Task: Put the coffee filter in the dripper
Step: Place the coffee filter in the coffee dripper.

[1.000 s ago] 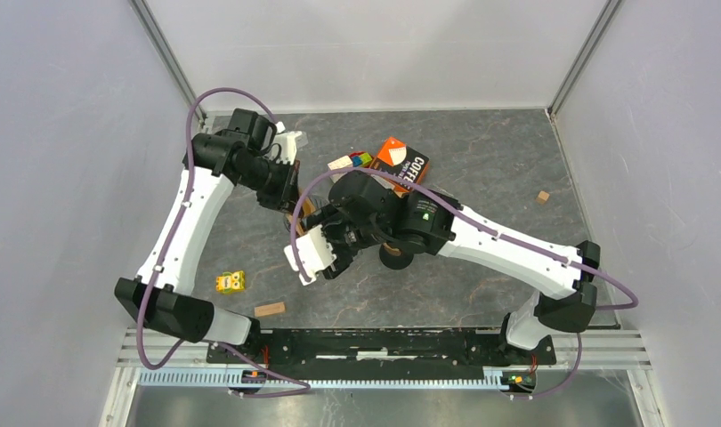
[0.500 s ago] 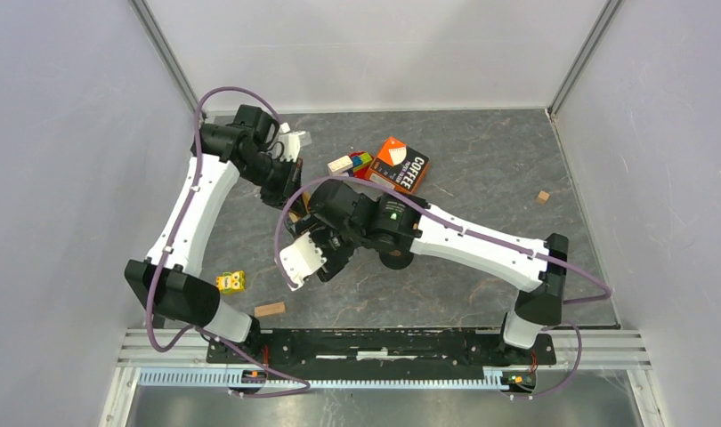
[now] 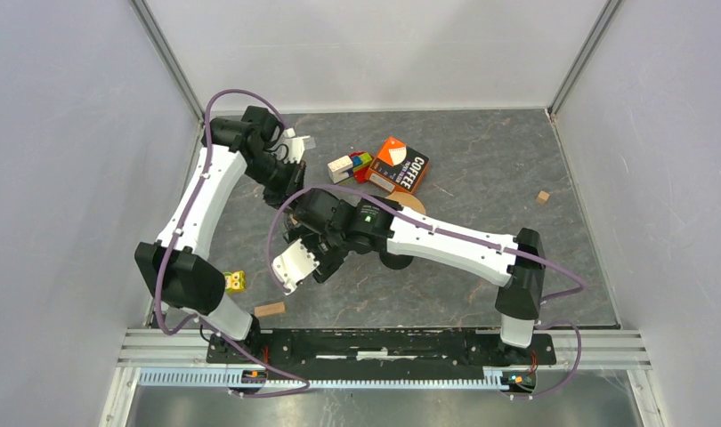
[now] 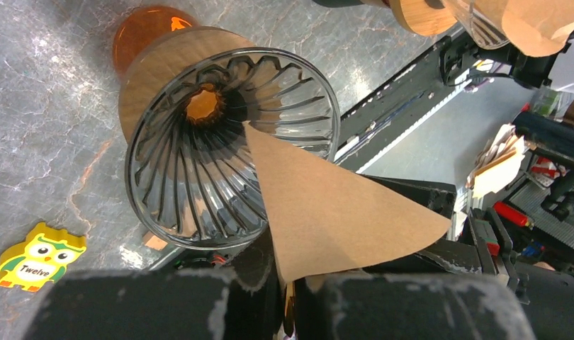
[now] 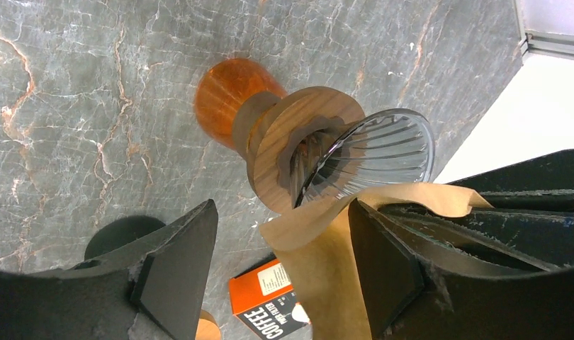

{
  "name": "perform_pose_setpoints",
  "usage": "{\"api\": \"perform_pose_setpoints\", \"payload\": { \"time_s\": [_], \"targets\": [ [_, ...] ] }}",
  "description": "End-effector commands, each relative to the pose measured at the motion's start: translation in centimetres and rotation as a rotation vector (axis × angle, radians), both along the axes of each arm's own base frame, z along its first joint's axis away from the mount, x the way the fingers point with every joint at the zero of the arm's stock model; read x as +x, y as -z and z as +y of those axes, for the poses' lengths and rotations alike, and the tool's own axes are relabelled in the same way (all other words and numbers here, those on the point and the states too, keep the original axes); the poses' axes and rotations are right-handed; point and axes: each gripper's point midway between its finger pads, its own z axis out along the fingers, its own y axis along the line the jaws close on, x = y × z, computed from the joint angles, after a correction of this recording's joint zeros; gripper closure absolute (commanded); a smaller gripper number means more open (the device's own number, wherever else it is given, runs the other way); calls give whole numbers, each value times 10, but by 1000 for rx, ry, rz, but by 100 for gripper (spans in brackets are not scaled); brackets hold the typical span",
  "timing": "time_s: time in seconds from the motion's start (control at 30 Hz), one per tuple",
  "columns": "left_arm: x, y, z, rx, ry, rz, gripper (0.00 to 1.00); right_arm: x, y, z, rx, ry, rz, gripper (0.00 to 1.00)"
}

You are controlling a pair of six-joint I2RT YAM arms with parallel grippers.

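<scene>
While left gripper (image 4: 288,301) pinches coffee filter (image 4: 334,212), its tip overhangs dripper (image 4: 192,177); right gripper (image 5: 280,212) gapes.

I see my left fingers (image 4: 164,308) pinching the brown coffee filter (image 4: 327,205) by its wide edge; its tip overlaps the mouth of the ribbed glass dripper (image 4: 192,163) just ahead of them; a yellow owl toy (image 4: 36,256) lies to their left on the desk (image 4: 50,106).

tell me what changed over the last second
The right arm swung left, lowering the open right end effector. The left arm drew its elbow in; the left end effector, pinching the coffee filter at the rim of the dripper, barely shifted. Coffee box, owl toy and wooden block stayed put.
</scene>
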Motion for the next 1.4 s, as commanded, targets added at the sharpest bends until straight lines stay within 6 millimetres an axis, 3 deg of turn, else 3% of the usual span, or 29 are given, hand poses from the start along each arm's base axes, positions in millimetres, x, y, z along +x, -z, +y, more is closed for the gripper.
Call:
{"api": "perform_pose_setpoints", "payload": {
  "time_s": [0.0, 0.43, 1.37],
  "targets": [
    [2, -7, 1, -23, 41, -12, 89, 16, -14, 5, 29, -9, -46, 26],
    [8, 0, 14, 48, 61, -29, 75, 35, 11, 7, 25, 5, 61, 27],
    [20, 3, 49, 275, 130, -125, 54, 30, 33, 13, 3, 4, 140, 28]
  ]
}}
